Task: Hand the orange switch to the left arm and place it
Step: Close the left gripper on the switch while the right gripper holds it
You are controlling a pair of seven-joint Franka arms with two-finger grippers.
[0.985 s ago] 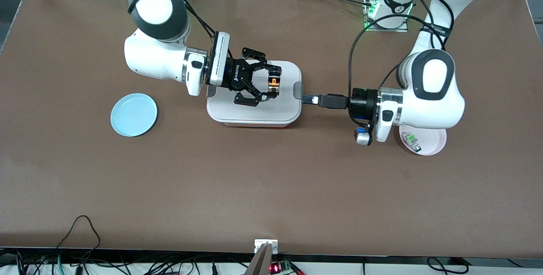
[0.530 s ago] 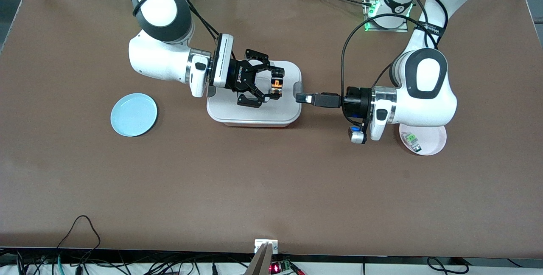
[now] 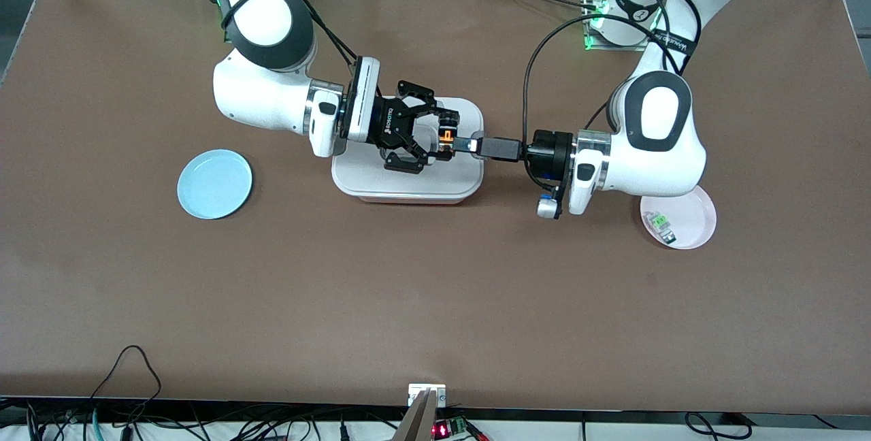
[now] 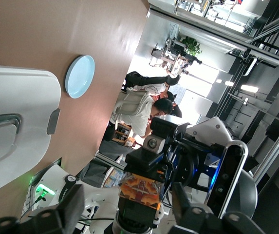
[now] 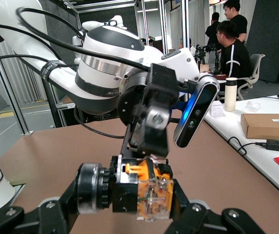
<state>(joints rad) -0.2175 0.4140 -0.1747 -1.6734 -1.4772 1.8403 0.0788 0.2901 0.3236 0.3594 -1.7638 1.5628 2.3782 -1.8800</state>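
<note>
The orange switch (image 3: 445, 136) is clamped sideways in my right gripper (image 3: 442, 135), which is shut on it above the lid of the white box (image 3: 381, 182). In the right wrist view the switch (image 5: 146, 192) sits between the fingers (image 5: 68, 202) of the right gripper (image 5: 127, 207), black end and orange clear end showing. My left gripper (image 3: 468, 145) reaches in level from the left arm's end, over the box edge. In the left wrist view its gripper (image 4: 127, 207) is open, with the switch (image 4: 140, 195) between its fingers (image 4: 71, 207), gaps on both sides.
A light blue plate (image 3: 214, 184) lies toward the right arm's end of the table and also shows in the left wrist view (image 4: 79, 76). A pink plate (image 3: 691, 226) under the left arm holds a small green-and-clear component (image 3: 659, 222). Cables hang along the table's near edge.
The left arm has moved toward the right arm's end, bringing its open gripper from beside the box to around the switch. The right gripper, still holding the switch, shifted slightly toward it.
</note>
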